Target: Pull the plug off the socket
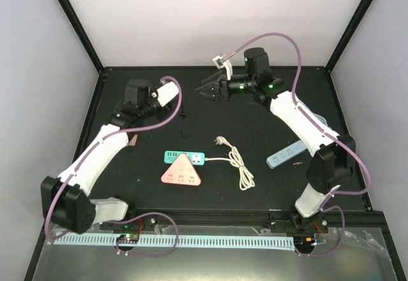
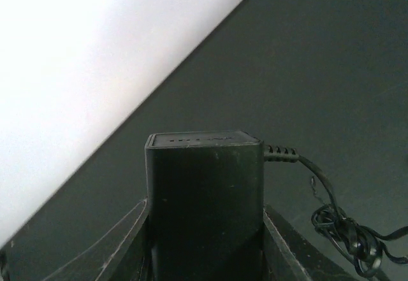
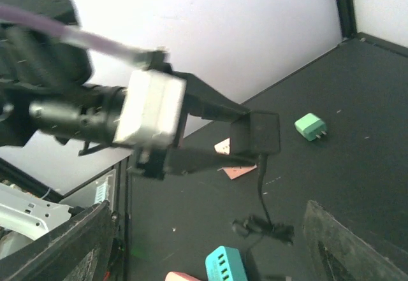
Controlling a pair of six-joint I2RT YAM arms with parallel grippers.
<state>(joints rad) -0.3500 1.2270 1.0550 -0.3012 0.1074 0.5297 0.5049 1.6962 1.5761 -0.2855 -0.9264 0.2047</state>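
My left gripper point(image 2: 205, 230) is shut on a black power adapter point(image 2: 204, 192), held clear of the table. The right wrist view shows the adapter point(image 3: 261, 134) with its black cable point(image 3: 262, 185) hanging down to a bundle above the mat. In the top view the left gripper point(image 1: 178, 104) is at the back left. A teal power strip point(image 1: 183, 157) lies mid-table with a white plug point(image 1: 199, 160) in its right end. A pink triangular socket point(image 1: 182, 172) lies against it. My right gripper point(image 1: 203, 88) is open, empty and raised at the back centre, facing left.
A white cable point(image 1: 241, 167) coils right of the teal strip, its loose plug end point(image 1: 220, 141) on the mat. A light blue power strip point(image 1: 285, 155) lies under the right arm. A small green plug adapter point(image 3: 310, 127) and a pink piece point(image 3: 233, 163) lie on the left of the mat.
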